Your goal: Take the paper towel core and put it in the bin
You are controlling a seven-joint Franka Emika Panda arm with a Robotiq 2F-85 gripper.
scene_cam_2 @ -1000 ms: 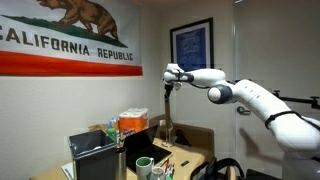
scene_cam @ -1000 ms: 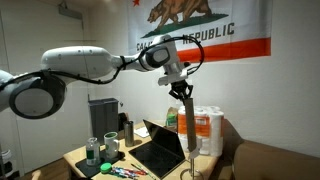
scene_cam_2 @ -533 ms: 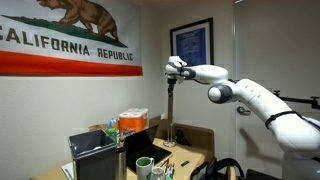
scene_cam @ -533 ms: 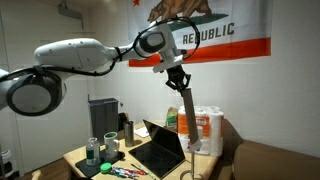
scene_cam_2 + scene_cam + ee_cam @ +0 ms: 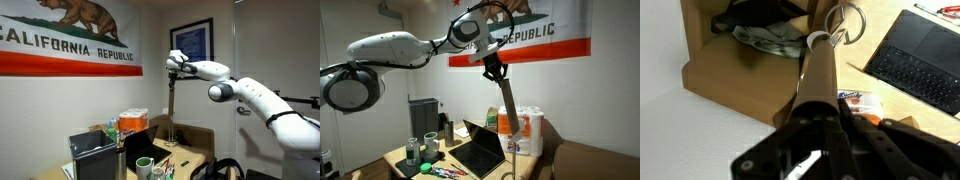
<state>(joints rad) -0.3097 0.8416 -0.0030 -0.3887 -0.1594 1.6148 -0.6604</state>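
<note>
Standing at the left in an exterior view, the dark grey bin (image 5: 421,116) rises behind two small cups (image 5: 413,150) on the wooden table (image 5: 395,157). To its right an open laptop (image 5: 480,150) sits on the same table. Further right, high above the tabletop, the gripper (image 5: 496,69) is clamped tight on the upper end of the paper towel core (image 5: 506,112). The tube hangs down from it with a slight tilt, its lower end in the air in front of the wrapped pack of paper towels (image 5: 528,130). The paper towel core is well apart from the bin, off to its right and not inside it.
</note>
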